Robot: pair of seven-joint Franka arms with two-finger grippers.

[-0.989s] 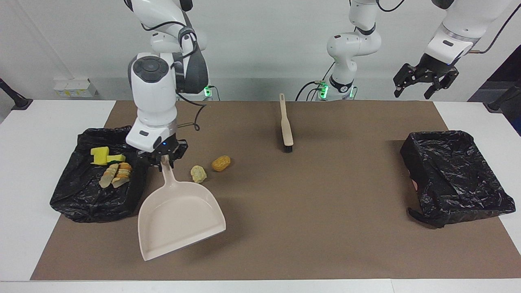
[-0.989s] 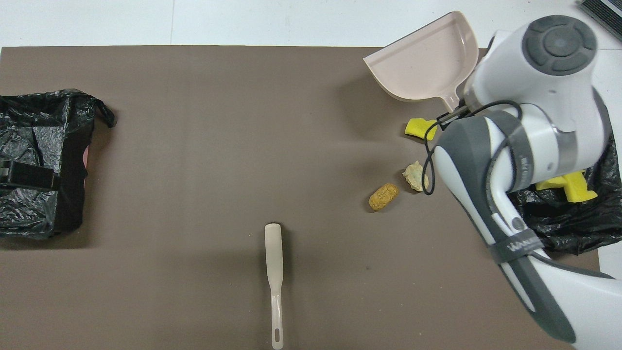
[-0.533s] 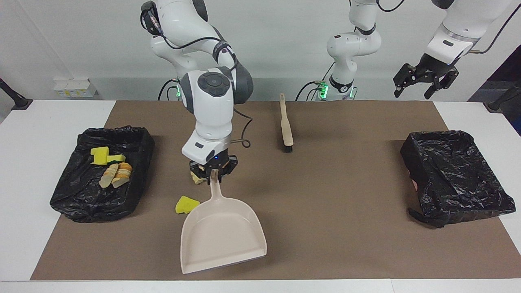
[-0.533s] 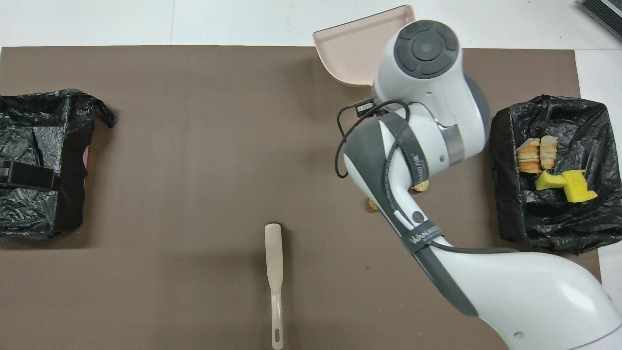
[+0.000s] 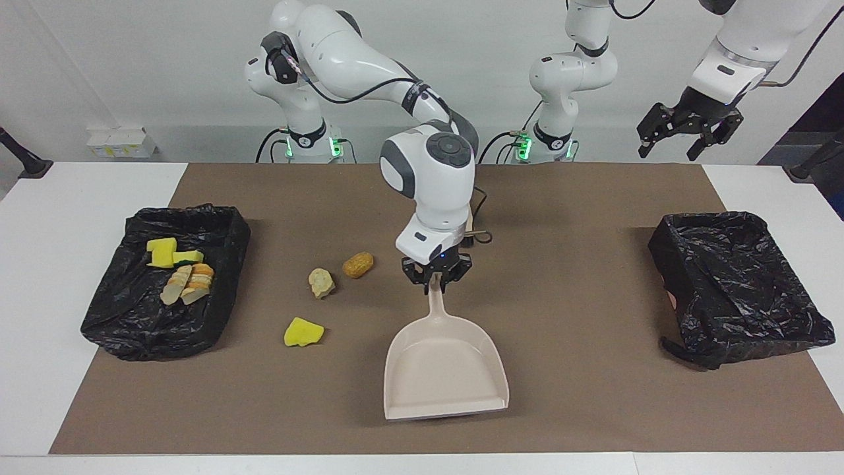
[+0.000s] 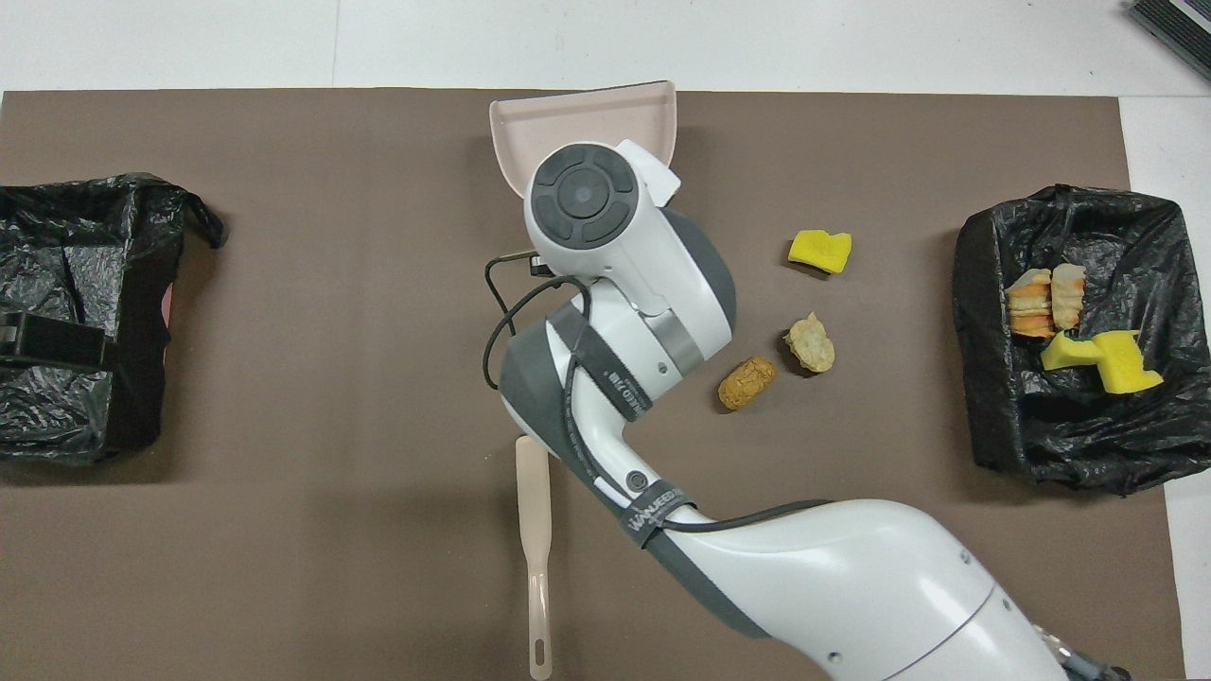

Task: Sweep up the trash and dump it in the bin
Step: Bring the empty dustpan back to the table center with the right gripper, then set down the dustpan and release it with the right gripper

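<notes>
My right gripper (image 5: pixel 436 278) is shut on the handle of the beige dustpan (image 5: pixel 448 369), held low over the middle of the brown mat with its mouth pointing away from the robots. In the overhead view the arm hides this gripper and only the dustpan's (image 6: pixel 587 113) mouth shows. Three trash pieces lie on the mat beside it, toward the right arm's end: a yellow sponge (image 5: pixel 303 332) (image 6: pixel 819 251), a cream chunk (image 5: pixel 321 282) (image 6: pixel 810 342) and an orange-brown lump (image 5: pixel 357 264) (image 6: pixel 746 382). Several more pieces lie in the black-lined bin (image 5: pixel 158 340) (image 6: pixel 989 397). My left gripper (image 5: pixel 689 135) waits open, raised.
A second black-lined bin (image 5: pixel 745 297) (image 6: pixel 66 236) stands at the left arm's end with nothing showing inside. A beige brush (image 6: pixel 534 530) lies on the mat near the robots, hidden by the right arm in the facing view. The brown mat (image 5: pixel 593 396) covers most of the table.
My right arm has carried the dustpan from beside the bin with trash to the middle of the mat. The loose pieces and the left arm have not moved.
</notes>
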